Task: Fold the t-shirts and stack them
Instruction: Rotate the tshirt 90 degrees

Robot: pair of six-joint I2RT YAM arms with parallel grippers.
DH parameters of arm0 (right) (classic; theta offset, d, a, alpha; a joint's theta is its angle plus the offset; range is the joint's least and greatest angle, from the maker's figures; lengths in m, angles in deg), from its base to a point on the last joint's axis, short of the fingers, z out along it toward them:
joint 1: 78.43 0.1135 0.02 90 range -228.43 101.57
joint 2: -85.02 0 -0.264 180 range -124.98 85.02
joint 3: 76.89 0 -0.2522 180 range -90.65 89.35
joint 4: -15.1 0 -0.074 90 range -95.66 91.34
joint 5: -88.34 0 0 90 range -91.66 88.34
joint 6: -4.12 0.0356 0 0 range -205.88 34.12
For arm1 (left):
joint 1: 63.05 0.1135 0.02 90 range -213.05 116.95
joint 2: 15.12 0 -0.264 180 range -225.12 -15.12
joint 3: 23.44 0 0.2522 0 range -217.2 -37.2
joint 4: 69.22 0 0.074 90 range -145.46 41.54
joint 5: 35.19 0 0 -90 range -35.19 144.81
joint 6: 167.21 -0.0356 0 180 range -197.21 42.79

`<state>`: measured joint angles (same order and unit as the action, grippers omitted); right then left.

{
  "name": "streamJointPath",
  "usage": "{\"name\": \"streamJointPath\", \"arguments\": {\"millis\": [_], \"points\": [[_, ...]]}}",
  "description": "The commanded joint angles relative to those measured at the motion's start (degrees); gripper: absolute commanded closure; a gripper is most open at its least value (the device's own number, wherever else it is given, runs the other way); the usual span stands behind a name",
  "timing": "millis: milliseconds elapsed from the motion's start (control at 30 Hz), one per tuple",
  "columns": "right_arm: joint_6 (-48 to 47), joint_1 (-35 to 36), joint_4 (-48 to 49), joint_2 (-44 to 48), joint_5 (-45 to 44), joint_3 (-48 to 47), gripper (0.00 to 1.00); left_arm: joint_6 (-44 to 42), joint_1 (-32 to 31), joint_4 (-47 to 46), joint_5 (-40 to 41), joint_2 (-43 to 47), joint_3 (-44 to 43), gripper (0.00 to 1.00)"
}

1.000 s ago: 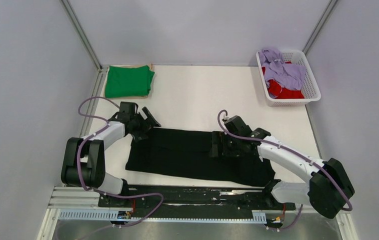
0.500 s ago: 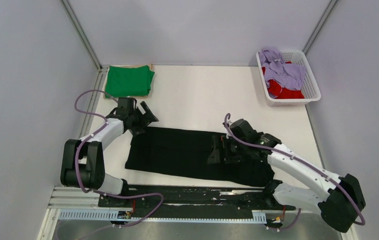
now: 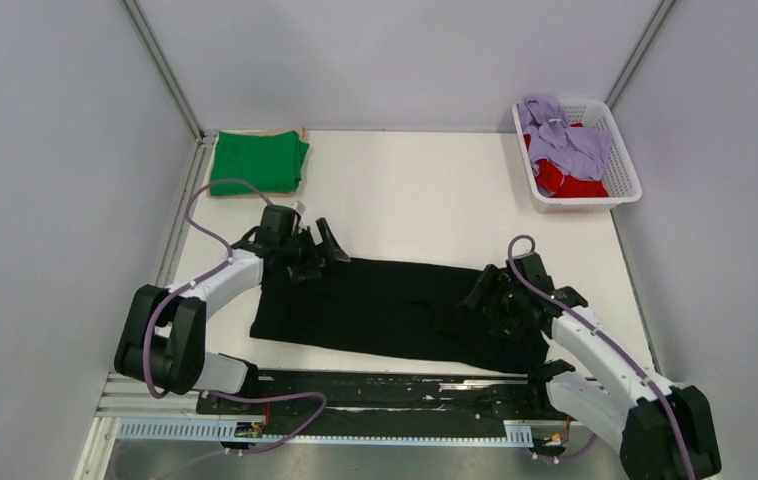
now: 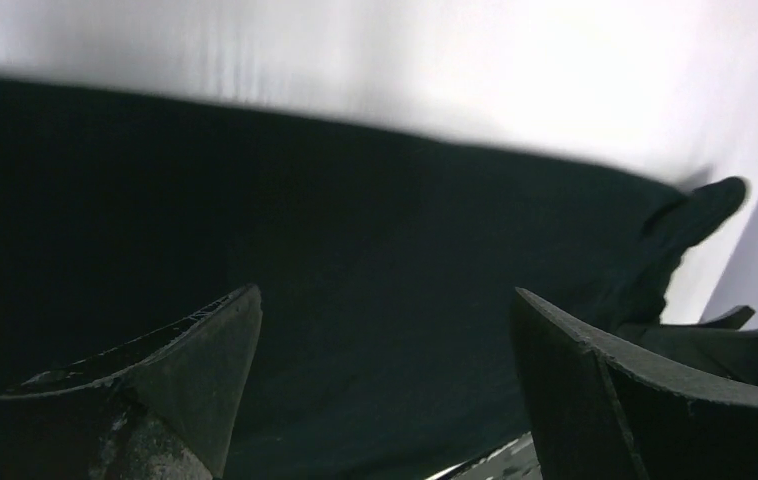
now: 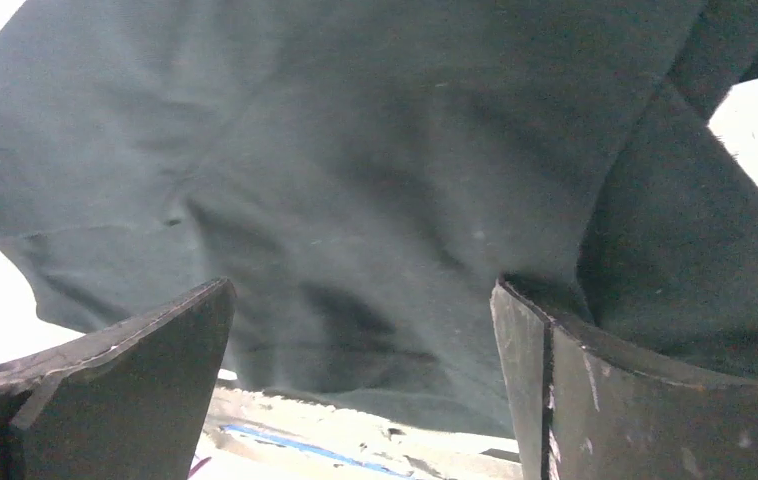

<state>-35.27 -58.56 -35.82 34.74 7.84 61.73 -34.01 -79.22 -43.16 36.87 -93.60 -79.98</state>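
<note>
Left fingers [image 4: 190, 365]: spread wide, holding nothing, over the upper-left corner of the black short-sleeved fabric t-shirt [image 3: 385, 305]. Right fingers [image 5: 145, 350]: spread wide, empty, over its right end. Shirt: folded in half lengthwise, lower centre of the white desk [image 3: 415, 200]. Folded bright green t-shirt [image 3: 257, 163]: upper left.

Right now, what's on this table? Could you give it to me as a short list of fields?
black t-shirt: folded in half lengthwise, near edge of the table
green t-shirt: folded, far left corner
basket: far right corner, holding a lavender t-shirt and a red t-shirt
left tool: open, at the black shirt's left end
right tool: open, at its right end
</note>
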Motion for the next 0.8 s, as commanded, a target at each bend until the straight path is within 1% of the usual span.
{"name": "streamJointPath", "arguments": {"millis": [0,67,200,300,433,500,533,600,633,667,700,733,767], "points": [[1.04,-1.84,6.64,-8.19,-1.71,0.40,0.00,0.47,-0.05,-2.76,-1.56,-3.13,4.28,0.00],[-0.13,-3.75,7.23,-13.07,-4.64,-1.28,0.00,-0.56,-0.09,-0.79,0.48,-3.62,5.18,0.00],[-1.54,-5.99,13.55,-21.40,-10.41,-4.62,0.00,-1.00,-0.10,2.18,4.18,-2.61,7.72,0.00],[-3.47,-7.42,18.64,-29.48,-11.62,-9.19,0.00,-0.05,-0.07,2.07,3.40,-0.60,10.10,0.00],[-8.11,-9.18,23.58,-41.36,-10.90,-20.33,0.00,1.55,-0.10,1.21,0.58,3.31,12.24,0.00],[-11.00,-9.70,24.73,-47.66,-10.46,-28.85,0.00,3.12,-0.61,-0.63,-1.32,5.03,13.95,0.00],[-11.95,-9.86,24.84,-50.79,-8.79,-32.21,0.00,3.73,-1.01,-2.15,-1.62,5.71,14.48,0.00],[-13.24,-10.13,25.02,-56.63,-6.98,-38.76,0.00,6.12,-2.97,-4.74,-1.74,5.46,15.79,0.00],[-14.11,-10.15,25.03,-59.41,-6.01,-41.78,0.00,8.20,-5.01,-6.06,-1.77,4.48,16.50,0.00],[-14.89,-10.25,24.70,-62.23,-4.82,-45.33,0.00,9.44,-6.29,-9.94,-1.81,3.73,16.86,0.00],[-15.46,-10.34,23.82,-65.21,-3.63,-49.17,0.00,12.41,-8.98,-12.79,-1.94,1.96,17.58,0.00],[-15.86,-10.38,22.60,-68.14,-2.65,-53.04,0.00,13.70,-10.25,-18.00,-2.64,0.97,17.87,0.00],[-16.24,-10.39,21.56,-72.22,-1.60,-57.11,0.00,16.33,-12.81,-20.42,-2.90,-1.21,17.76,0.00]]}}
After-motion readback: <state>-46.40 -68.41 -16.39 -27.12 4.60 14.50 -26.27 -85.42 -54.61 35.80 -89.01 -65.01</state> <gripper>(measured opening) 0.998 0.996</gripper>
